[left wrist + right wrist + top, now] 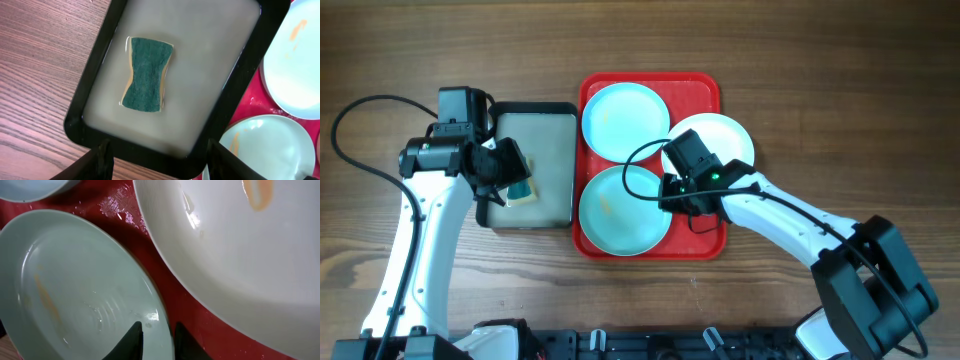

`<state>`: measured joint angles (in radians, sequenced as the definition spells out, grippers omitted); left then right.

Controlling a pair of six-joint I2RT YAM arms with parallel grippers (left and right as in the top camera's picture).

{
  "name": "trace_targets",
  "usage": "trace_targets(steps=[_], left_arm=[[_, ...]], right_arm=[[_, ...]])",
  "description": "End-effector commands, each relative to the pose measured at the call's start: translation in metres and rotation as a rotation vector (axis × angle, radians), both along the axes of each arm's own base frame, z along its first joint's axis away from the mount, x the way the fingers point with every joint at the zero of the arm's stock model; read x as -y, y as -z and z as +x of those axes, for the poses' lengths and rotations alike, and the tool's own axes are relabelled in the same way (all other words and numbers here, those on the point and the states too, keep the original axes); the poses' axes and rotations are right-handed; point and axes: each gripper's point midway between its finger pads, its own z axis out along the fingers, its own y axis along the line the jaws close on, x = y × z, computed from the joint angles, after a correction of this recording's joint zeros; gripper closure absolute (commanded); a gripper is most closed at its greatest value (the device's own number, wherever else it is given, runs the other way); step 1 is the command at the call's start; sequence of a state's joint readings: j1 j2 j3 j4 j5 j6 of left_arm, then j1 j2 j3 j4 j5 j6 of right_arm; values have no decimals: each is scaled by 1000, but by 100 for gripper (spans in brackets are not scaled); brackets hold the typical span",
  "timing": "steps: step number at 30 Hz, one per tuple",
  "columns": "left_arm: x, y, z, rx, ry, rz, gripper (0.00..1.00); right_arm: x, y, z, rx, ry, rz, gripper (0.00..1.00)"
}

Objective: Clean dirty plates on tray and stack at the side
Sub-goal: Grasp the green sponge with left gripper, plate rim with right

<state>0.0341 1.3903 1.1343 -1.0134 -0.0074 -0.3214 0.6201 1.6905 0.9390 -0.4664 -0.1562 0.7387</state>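
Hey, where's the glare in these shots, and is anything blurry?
Right wrist: wet glare on the tray, a bright streak on the white plate, small highlights on the mint plate. Left wrist: sponge crisp under cloudy water in the basin. Overhead: even light, no blur.

Looking like a robot lab, with a bench staged for dishwashing. Showing a left arm [415, 240] and a right arm [785, 222], white and black, rising from a black rail [650, 345] at the near edge of a wood-grain table [820, 60]. Trailing a bare cable [350, 120] by the left edge. Carrying mid-table a tray [705, 90] of smeared plates [625, 118], with a basin [560, 108] and sponge [146, 75] touching its left side.
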Motion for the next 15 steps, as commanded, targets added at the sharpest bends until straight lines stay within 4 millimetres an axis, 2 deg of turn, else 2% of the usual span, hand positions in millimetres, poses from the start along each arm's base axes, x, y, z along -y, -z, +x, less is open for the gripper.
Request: trace_targets(steps=[1,4,7,9,11,14,15], left_arm=[[-2,3,0,-7,-14,13,43],[-2,3,0,-7,-14,12,43],[-2,3,0,-8,-14,12,43],[-2,3,-2,-17,-14,12,43],[-2,7,-5,-30,-14,12,43],[-2,19,-11,-49,-14,11,42],[-2,24,-12,-53,-15,11,42]], right_arm=[[1,3,-1,-26,44,7,78],[1,3,-1,-27,50,10,79],[9,5,1,-8,60,-38,89],[11,7,0,-12,60,-53,89],[12,13,-2,-27,60,-62,83],[12,17,-3,-34,58,-67,84],[12,17,-3,-30,46,-69,88]])
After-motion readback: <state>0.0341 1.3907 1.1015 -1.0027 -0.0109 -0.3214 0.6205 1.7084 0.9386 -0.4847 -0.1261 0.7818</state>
